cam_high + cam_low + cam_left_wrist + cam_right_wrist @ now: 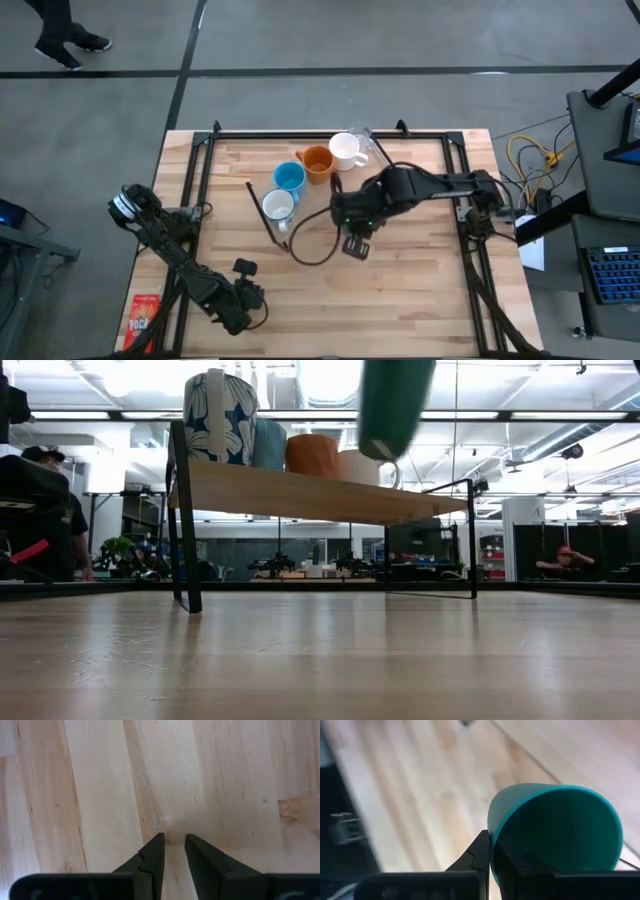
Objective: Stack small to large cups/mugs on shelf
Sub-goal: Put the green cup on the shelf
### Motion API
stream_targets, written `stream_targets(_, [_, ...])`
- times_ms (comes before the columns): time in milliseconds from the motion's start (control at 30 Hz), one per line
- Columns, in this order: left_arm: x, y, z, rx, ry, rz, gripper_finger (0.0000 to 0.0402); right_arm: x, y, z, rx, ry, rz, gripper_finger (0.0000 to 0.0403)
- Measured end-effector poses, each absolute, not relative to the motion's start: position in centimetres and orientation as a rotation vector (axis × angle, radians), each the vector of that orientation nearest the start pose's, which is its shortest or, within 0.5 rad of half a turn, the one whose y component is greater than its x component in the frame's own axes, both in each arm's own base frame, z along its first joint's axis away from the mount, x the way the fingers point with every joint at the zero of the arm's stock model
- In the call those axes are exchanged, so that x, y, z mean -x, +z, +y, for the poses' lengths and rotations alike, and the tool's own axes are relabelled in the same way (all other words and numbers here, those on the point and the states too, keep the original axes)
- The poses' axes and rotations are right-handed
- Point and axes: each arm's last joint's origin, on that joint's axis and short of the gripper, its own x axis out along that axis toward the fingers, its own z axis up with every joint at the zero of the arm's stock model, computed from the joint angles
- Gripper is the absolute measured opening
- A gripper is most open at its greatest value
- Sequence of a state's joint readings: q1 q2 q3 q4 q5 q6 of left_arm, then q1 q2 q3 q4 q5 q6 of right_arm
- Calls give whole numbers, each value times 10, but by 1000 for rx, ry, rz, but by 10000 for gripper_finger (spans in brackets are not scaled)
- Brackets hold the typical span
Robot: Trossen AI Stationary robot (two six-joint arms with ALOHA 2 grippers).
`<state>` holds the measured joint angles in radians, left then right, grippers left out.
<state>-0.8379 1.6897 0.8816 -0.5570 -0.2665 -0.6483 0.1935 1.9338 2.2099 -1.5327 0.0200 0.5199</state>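
Four mugs already in a row on the shelf [300,493]: floral white [277,205], light blue [289,177], orange [317,160], white [345,150]. Last to place: teal mug [555,827], clamped in the right gripper [492,857], aloft near the row's right end. Left gripper [174,851] idle at near left, fingers slightly apart, empty.

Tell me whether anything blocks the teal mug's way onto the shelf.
Nothing visible does. The right pincer holds the teal mug in the air in front of the shelf, near the white mug that ends the row; the plank beyond is bare.
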Motion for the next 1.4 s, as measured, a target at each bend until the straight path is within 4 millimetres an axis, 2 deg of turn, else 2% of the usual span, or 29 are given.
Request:
stream_targets(167, [-195,136,-206,-163,-77,1235,69,-355,382,57,-271,-250,1265,9])
stream_targets(433, [-196,137,-206,-164,-75,1231,69,-355,388,50,-162,-308,1211,9])
stream_targets(633, [-196,137,-206,-165,-74,1229,69,-356,389,42,-155,-339,1201,9])
stream_targets(1167, [-197,137,-206,-162,-74,1222,69,-359,382,6,-155,-459,1215,8])
stream_targets(1400, [-198,137,-207,-156,-73,1206,69,-360,379,2,-167,-468,1229,8])
